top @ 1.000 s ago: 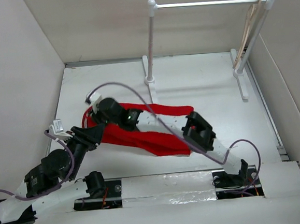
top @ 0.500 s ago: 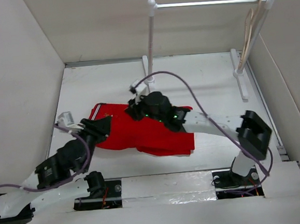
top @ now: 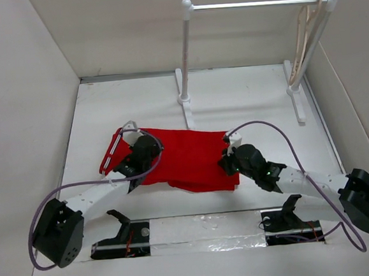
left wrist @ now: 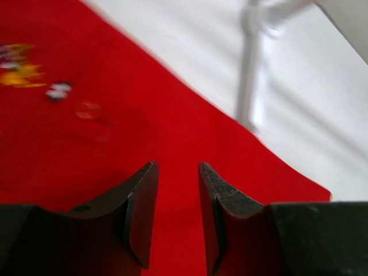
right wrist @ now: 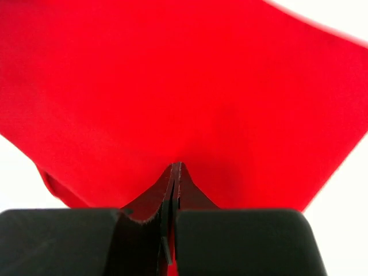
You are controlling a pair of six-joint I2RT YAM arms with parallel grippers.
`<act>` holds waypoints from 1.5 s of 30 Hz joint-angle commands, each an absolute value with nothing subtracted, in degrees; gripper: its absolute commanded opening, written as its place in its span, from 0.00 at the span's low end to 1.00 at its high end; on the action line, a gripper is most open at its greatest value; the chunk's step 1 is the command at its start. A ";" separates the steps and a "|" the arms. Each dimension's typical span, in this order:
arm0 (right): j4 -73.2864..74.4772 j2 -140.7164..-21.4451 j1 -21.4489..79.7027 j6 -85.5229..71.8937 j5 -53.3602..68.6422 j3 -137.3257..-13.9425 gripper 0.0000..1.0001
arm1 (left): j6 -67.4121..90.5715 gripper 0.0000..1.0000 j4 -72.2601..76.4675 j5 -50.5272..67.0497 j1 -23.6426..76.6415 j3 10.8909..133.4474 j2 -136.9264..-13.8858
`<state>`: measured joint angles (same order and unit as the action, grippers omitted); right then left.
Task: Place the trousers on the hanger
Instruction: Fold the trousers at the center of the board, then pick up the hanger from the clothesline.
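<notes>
1. The trousers lie flatter and wider than a second ago. The narrow slanted bundle has been drawn out into a broad red panel on the surface, just in front of the near post of the rail stand.
2. The right arm has swung back to its own side after reaching across toward the waist end. The right gripper now sits at the right-hand edge of the cloth. Its jaws are pressed together, and the fabric lies flat beneath their tips (they hold nothing).
3. The left arm has come in over the waist end, where small buttons and a blurred label show in its wrist view. The left gripper has its jaws a narrow gap apart, with nothing between them and red cloth beneath.
4. The hanger hangs untouched at the far right end of the rail, well apart from the trousers.
5. This appears to be spreading and regripping, with the move to the hanger not yet begun.
</notes>
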<state>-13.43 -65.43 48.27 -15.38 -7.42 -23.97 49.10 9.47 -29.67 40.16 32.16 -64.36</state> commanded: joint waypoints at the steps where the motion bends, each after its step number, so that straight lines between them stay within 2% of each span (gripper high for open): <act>1: -15.03 -62.58 46.41 -17.93 -8.09 -20.93 0.00 | 54.91 0.31 23.01 -17.07 29.23 23.31 -61.88; 3: -15.82 -62.32 42.74 -18.54 -6.78 -18.04 0.00 | 57.29 0.31 25.65 -14.17 26.03 17.18 -59.86; 9: -16.96 -63.02 39.38 -19.59 -2.20 -13.63 0.00 | 61.26 0.31 21.29 -15.90 19.17 8.28 -47.83; 14: -14.96 -59.95 38.85 -20.39 -1.32 -11.95 0.00 | 59.59 0.33 17.14 -18.45 17.31 6.50 -32.38; 16: -12.06 -58.46 38.85 -18.55 -0.88 -13.61 0.00 | 57.58 0.33 16.61 -17.67 17.31 6.85 -30.24; 19: -1.86 -53.36 42.70 -16.70 -2.89 -18.97 0.00 | 51.95 0.30 19.42 -12.67 17.31 9.48 -32.42; 23: 3.77 -47.99 48.51 -18.10 -5.54 -22.85 0.00 | 47.65 0.24 23.19 -8.00 21.43 15.11 -45.13; 28: 0.98 -48.77 51.15 -22.94 -6.42 -16.90 0.00 | 48.33 0.22 29.70 -6.41 22.94 15.47 -55.36; 29: -1.21 -49.30 51.15 -23.46 -6.07 -15.74 0.00 | 49.47 0.22 30.32 -6.07 20.59 14.95 -56.94; 34: -2.02 -50.19 51.15 -25.40 -6.60 -11.34 0.00 | 52.03 0.23 32.08 -3.43 16.44 9.50 -55.90; 39: 7.10 -45.54 52.02 -23.56 -6.85 -16.86 0.00 | 52.21 0.23 30.76 -3.43 15.03 8.79 -50.46; 42: 16.42 -39.31 53.52 -21.62 -12.29 -24.77 0.04 | 50.72 0.21 30.68 -1.93 15.90 11.94 -49.13; 44: 18.27 -36.23 53.53 -17.69 -16.60 -28.28 0.16 | 48.35 0.15 30.06 -3.07 20.18 14.23 -49.13; 45: 18.80 -34.21 52.66 -16.01 -18.18 -32.74 0.22 | 47.64 0.08 30.93 -3.95 21.95 16.15 -49.39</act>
